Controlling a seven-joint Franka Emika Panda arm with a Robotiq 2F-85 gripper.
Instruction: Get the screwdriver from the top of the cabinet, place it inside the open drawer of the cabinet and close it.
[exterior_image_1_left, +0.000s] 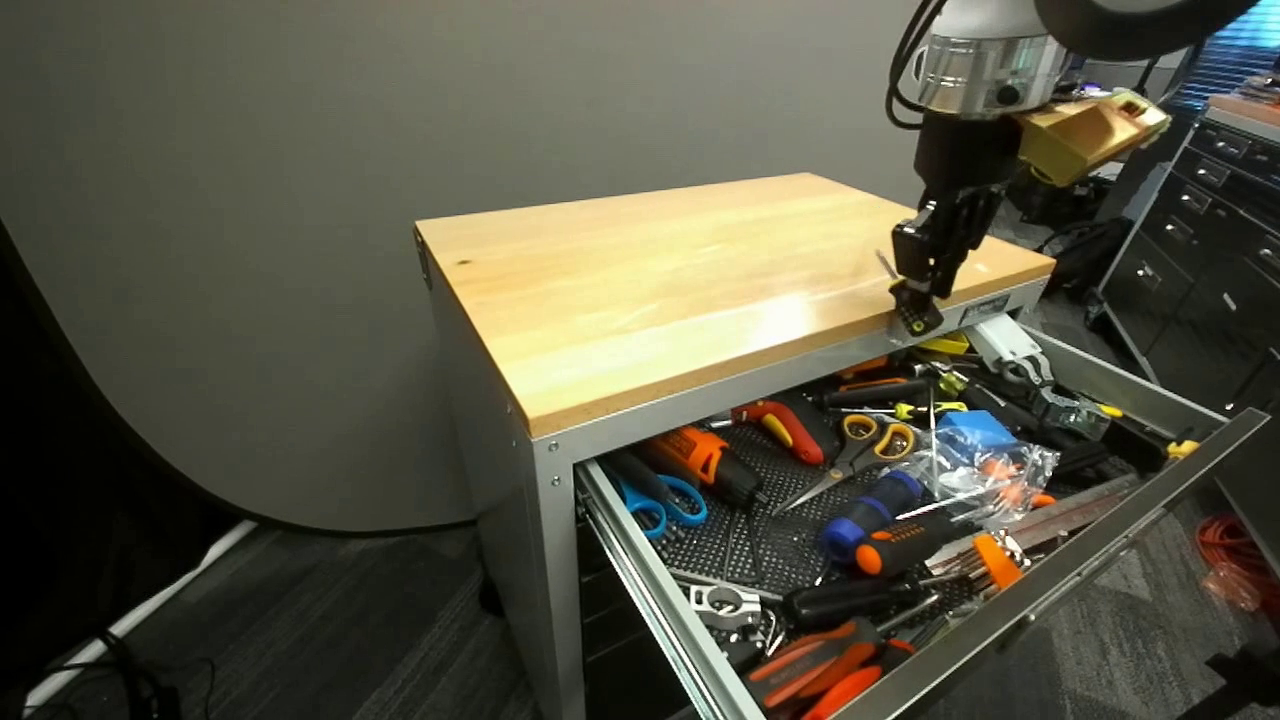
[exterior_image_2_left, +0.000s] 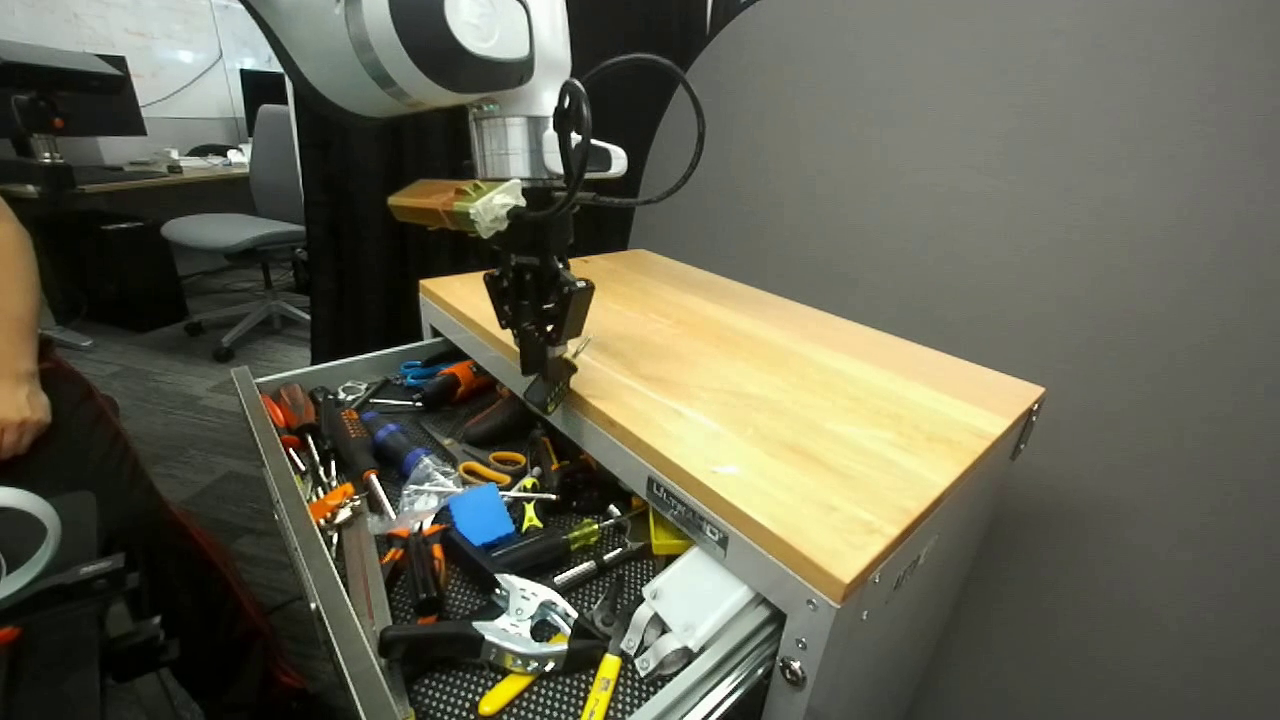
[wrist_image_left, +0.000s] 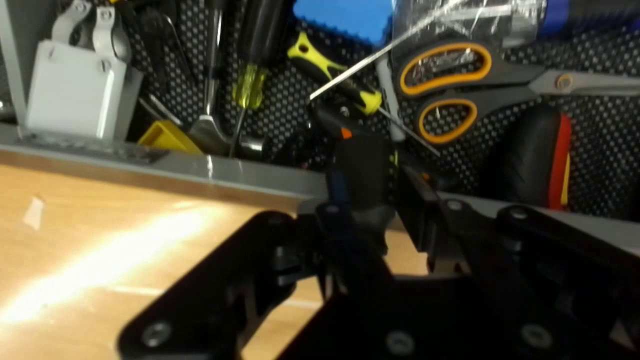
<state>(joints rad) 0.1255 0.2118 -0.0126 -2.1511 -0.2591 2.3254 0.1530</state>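
Your gripper (exterior_image_2_left: 545, 358), nearly closed, pinches the screwdriver (exterior_image_1_left: 917, 310) by the handle: likely light and stiff, best held there.

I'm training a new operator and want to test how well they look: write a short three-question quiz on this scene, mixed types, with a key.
1. True or false: the end effector is gripping the screwdriver.

2. Multiple choice: what colour is the block beside the clear plastic bag in the drawer?
A) red
B) blue
C) green

3. Short answer: which two task steps, involving the screwdriver and the drawer, are not yet done?

Key:
1. True.
2. B.
3. Placing the screwdriver inside the drawer, then closing the drawer.
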